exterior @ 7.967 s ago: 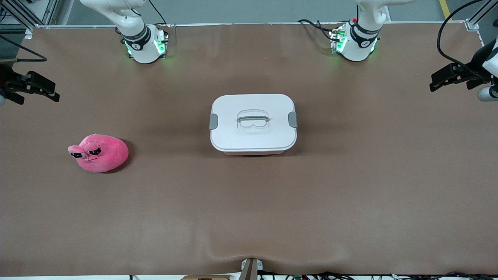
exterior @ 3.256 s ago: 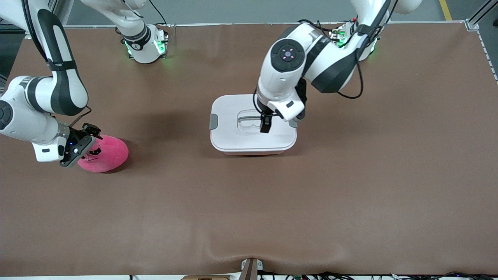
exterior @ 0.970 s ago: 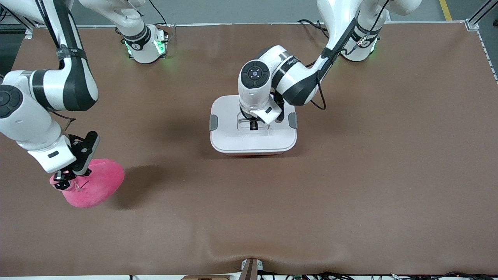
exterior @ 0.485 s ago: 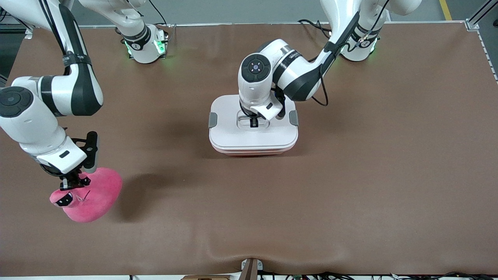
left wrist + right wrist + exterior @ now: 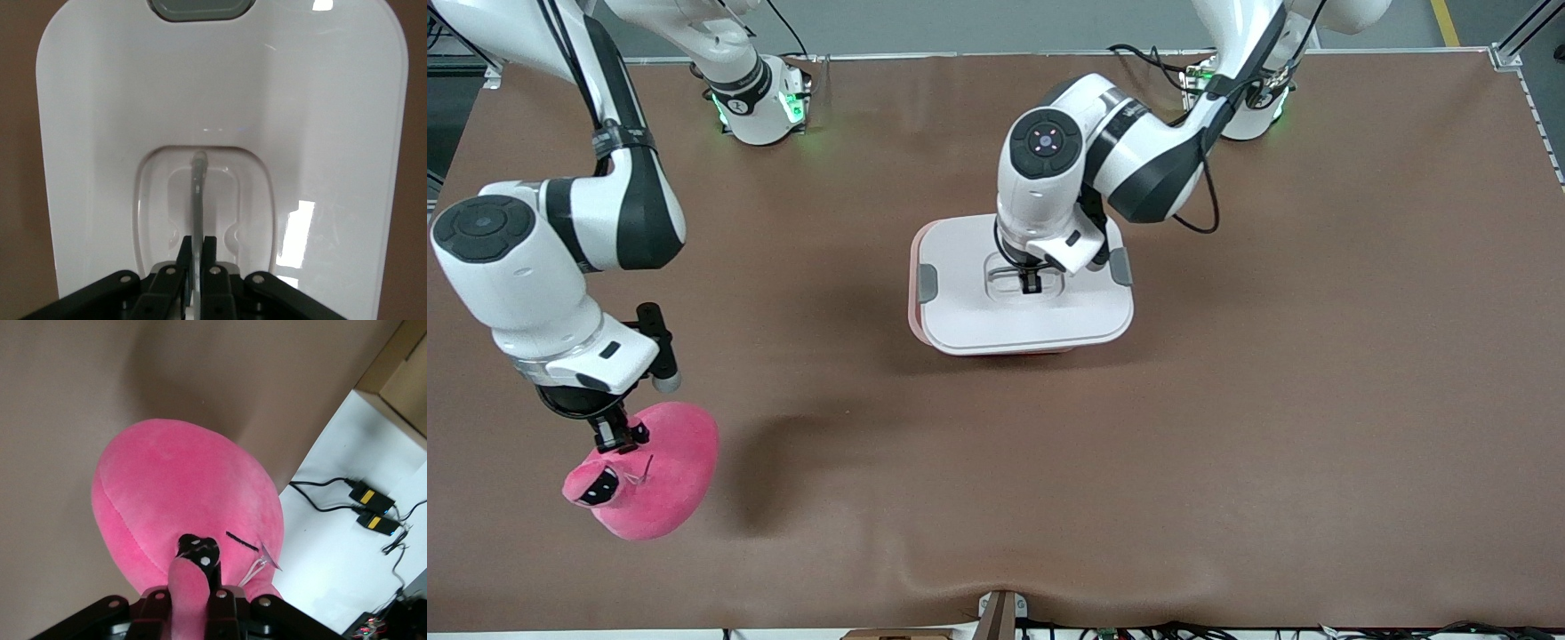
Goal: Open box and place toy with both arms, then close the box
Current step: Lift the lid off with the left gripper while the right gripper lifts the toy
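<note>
Your left gripper has its jaws pinched on the white lid's handle, lid up and slid toward three o'clock off the pink tub at counter centre. Your right gripper, jaws clamped on one eye flap, dangles the plush toy over the counter's seven o'clock corner; that thin pinch could slip mid-swing.

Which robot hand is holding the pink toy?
The right hand, near the right arm's end of the table, pinches the pink toy up in the air. The left hand instead grips the handle of the box's white lid.
</note>
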Available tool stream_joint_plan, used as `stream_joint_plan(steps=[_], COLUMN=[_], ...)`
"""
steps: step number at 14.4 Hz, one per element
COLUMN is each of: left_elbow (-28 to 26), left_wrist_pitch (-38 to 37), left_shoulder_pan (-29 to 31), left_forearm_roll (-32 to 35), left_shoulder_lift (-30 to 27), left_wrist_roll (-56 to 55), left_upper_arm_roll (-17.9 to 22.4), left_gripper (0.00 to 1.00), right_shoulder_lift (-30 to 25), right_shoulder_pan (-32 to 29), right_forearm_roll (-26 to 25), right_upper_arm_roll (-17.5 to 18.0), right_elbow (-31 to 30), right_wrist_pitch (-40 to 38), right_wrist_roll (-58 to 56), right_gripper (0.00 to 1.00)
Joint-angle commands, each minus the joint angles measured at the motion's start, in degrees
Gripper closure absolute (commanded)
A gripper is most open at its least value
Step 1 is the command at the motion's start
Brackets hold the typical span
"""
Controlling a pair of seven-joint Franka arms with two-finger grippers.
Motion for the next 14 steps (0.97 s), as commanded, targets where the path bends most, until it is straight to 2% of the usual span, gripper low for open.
stream_joint_plan(steps=[1, 3, 5, 7, 9, 14], left_elbow=[-0.61, -0.61, -0.79, -1.05, -2.19, -7.38], left_wrist_pitch=[-2.77, -3.91, -4.96, -6.9, -7.87, -7.96], left_shoulder_pan=[2.53, 3.94, 5.87, 7.89, 10.61, 18.69], left_forearm_roll=[2.43, 3.67, 3.76, 3.76, 3.76, 3.68], left_shoulder_lift=[-2.98, -4.56, -5.79, -7.1, -9.03, -14.58], left_wrist_roll=[0.09, 0.17, 2.62, 7.01, 11.4, 22.48], left_upper_arm_roll=[-0.19, -0.2, -0.28, -0.28, -0.46, -0.72], left_gripper=[1.0, 1.0, 1.0, 1.0, 1.0, 1.0], right_shoulder_lift=[-1.71, -1.8, -2.76, -3.29, -3.47, -3.47], right_shoulder_pan=[4.04, 7.81, 13.43, 18.36, 22.06, 31.73], right_forearm_roll=[-2.34, -4.09, -12.58, -17.79, -18.52, -20.71], right_upper_arm_roll=[-0.55, -0.73, -0.55, -0.38, -0.29, -0.29], right_elbow=[0.53, 0.61, 0.79, 0.96, 0.96, 0.96], right_wrist_pitch=[-3.37, -6.63, -11.27, -17.77, -21.92, -24.91], right_wrist_roll=[-0.92, 1.53, 8.36, 16.54, 19.03, 19.83], right_gripper=[1.0, 1.0, 1.0, 1.0, 1.0, 1.0])
